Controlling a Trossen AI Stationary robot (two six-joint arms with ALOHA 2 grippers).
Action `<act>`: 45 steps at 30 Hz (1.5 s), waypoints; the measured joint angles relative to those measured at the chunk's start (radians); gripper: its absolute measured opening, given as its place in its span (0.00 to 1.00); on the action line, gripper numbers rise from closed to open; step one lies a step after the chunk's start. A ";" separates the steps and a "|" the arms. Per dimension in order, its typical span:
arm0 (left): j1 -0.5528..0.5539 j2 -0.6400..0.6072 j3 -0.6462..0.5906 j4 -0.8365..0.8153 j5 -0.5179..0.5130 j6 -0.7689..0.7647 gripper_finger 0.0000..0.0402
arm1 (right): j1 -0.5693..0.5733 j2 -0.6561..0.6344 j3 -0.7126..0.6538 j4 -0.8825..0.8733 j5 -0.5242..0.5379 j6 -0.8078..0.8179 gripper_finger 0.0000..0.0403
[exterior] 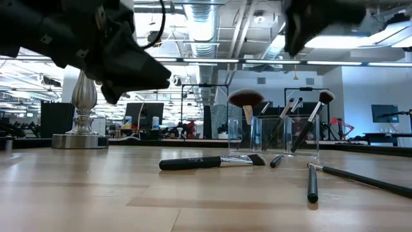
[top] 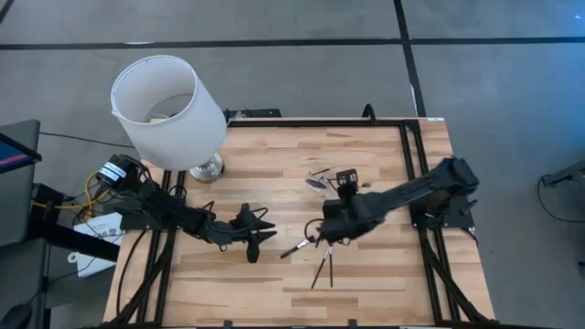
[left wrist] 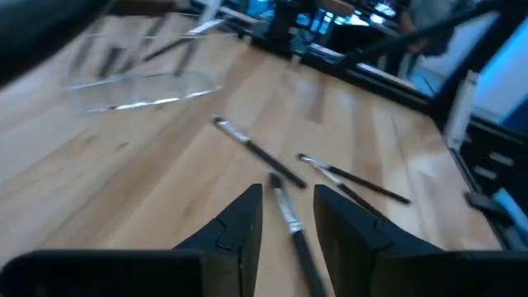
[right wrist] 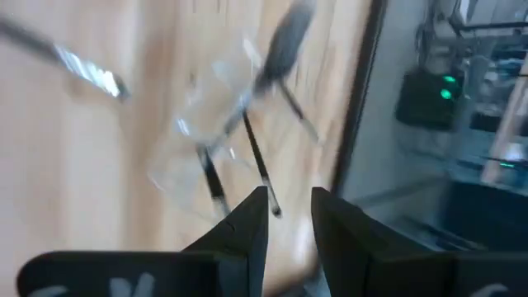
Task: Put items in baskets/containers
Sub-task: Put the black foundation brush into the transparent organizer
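Four makeup brushes are being left loose on the desk [top: 384, 283], while the rest are already being held in the clear tray [top: 322, 176] near the far edge, leaning on its walls. The nearest loose brush [top: 296, 248] is being seen lying on a diagonal between the two arms. Two more brushes [top: 322, 268] are lying just beside it toward the near edge, almost parallel and pointing at that edge. The right pincer [top: 318, 236] is being held above the diagonal brush's far end, released, with its fingers apart and nothing seen between them; it is judged the nearer arm to the brushes and the tray. The left pincer [top: 254, 239] is being held just off the brush's other end, also released and empty. From its wrist that brush is being seen end-on, so a grasp there is judged to need a wrist turn across the handle.
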 joint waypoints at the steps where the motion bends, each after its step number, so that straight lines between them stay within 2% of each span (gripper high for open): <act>1: -0.007 0.011 0.013 0.000 0.003 0.015 0.27 | 0.017 -0.031 0.000 0.032 -0.008 0.026 0.21; 4: -0.018 0.078 0.070 0.000 0.007 0.069 0.27 | 0.058 -0.145 -0.035 0.198 -0.086 0.057 0.21; 7: -0.014 0.170 0.133 0.001 0.007 0.112 0.27 | 0.094 -0.255 -0.134 0.456 -0.179 0.025 0.21; 12: -0.004 0.302 0.196 -0.003 0.006 0.118 0.27 | 0.140 -0.375 -0.342 0.830 -0.195 -0.056 0.21; 17: 0.013 0.388 0.232 0.015 -0.036 0.145 0.27 | 0.159 -0.393 -0.487 1.051 -0.191 -0.068 0.21; 24: 0.013 0.466 0.308 0.051 -0.020 0.222 0.27 | 0.166 -0.290 -0.553 1.197 -0.178 -0.054 0.21; 30: 0.009 0.483 0.319 0.053 -0.001 0.219 0.27 | 0.145 -0.211 -0.553 1.216 -0.179 -0.081 0.21; 38: -0.003 0.514 0.320 0.055 0.041 0.184 0.27 | 0.143 -0.196 -0.552 1.334 -0.179 -0.073 0.21; 45: -0.021 0.567 0.314 0.081 0.000 0.174 0.27 | 0.159 -0.198 -0.552 1.486 -0.179 -0.072 0.21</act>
